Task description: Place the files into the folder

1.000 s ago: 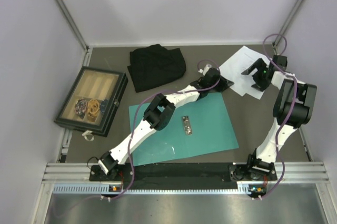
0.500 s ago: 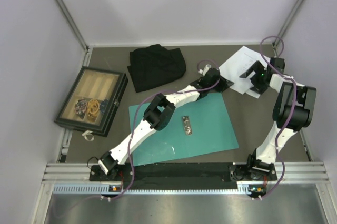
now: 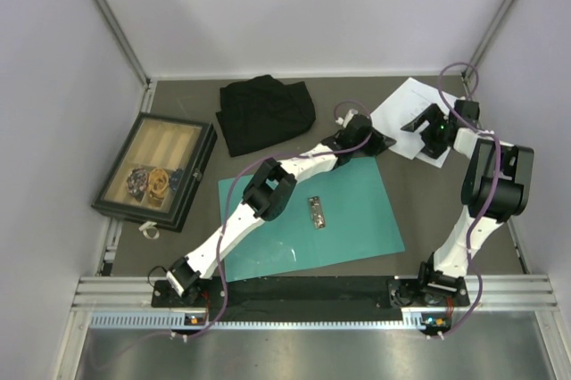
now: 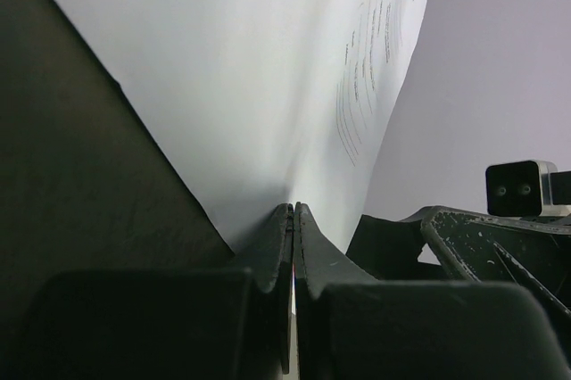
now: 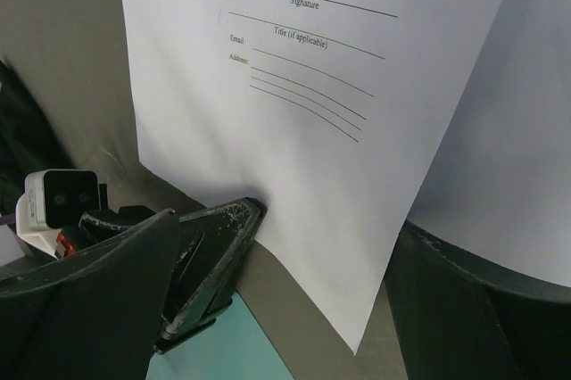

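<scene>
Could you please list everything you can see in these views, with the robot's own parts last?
files: two, white with black print, overlapping at the far right of the table
folder: one, teal-green, lying flat at the table's centre
metal clip: one, silver, on the folder
cloth: one, black, crumpled at the far centre
tray: one, wooden with a dark frame, at the left
small items: several, mixed colours, in the tray's near end
left fingers: one pair, black, shut on the edge of the files
right fingers: one pair, black, open over the files
</scene>
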